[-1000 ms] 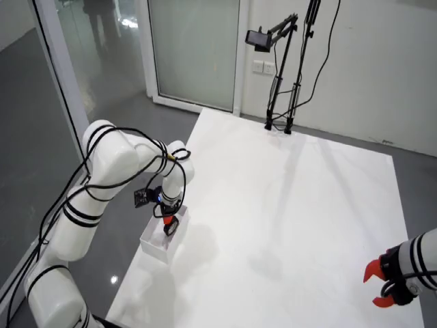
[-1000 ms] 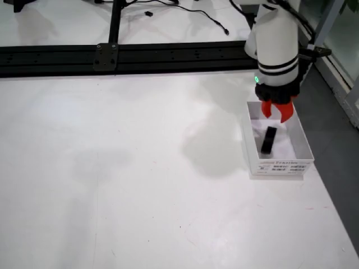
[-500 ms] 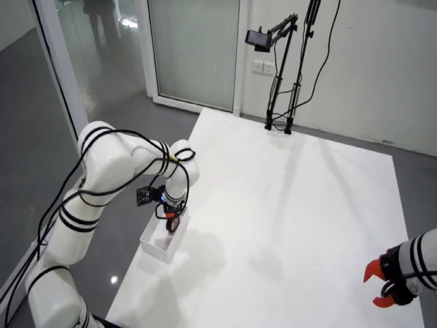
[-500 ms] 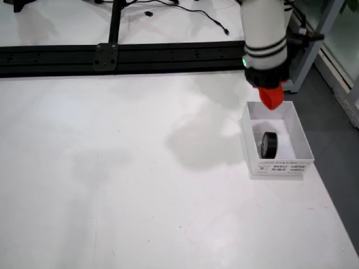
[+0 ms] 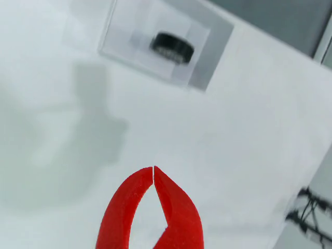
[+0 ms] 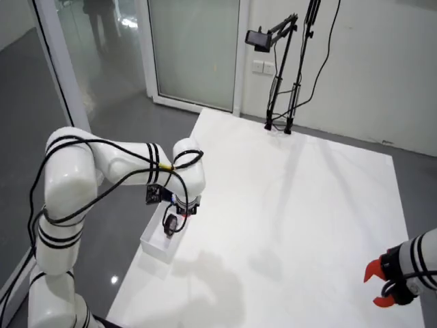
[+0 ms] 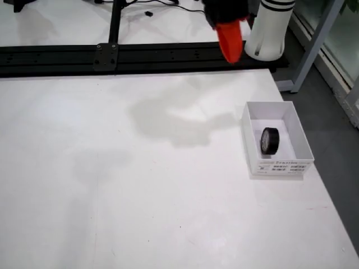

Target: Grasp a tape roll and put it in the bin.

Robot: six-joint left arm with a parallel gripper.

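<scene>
A black tape roll (image 7: 270,140) stands on edge inside the white open bin (image 7: 278,166) at the right of the front view. The view that rides on the gripper shows the roll (image 5: 172,46) in the bin (image 5: 208,61) far ahead. My red gripper (image 5: 153,169) is shut with its tips touching and nothing between them. In the front view the gripper (image 7: 231,51) hangs high above the table's far edge, left of the bin. From the high corner view, the gripper (image 6: 183,214) is just beyond the bin (image 6: 154,245).
A black rail (image 7: 140,56) runs along the table's far side, with the arm's white base (image 7: 269,35) at its right end. A second arm's red gripper (image 6: 381,287) hangs still at the table's far corner. A camera stand (image 6: 280,82) stands on the table's back edge.
The gripper rose out of the bin, closed its fingers empty and swung up and left in the front view. The tape roll stayed in the bin and settled on edge.
</scene>
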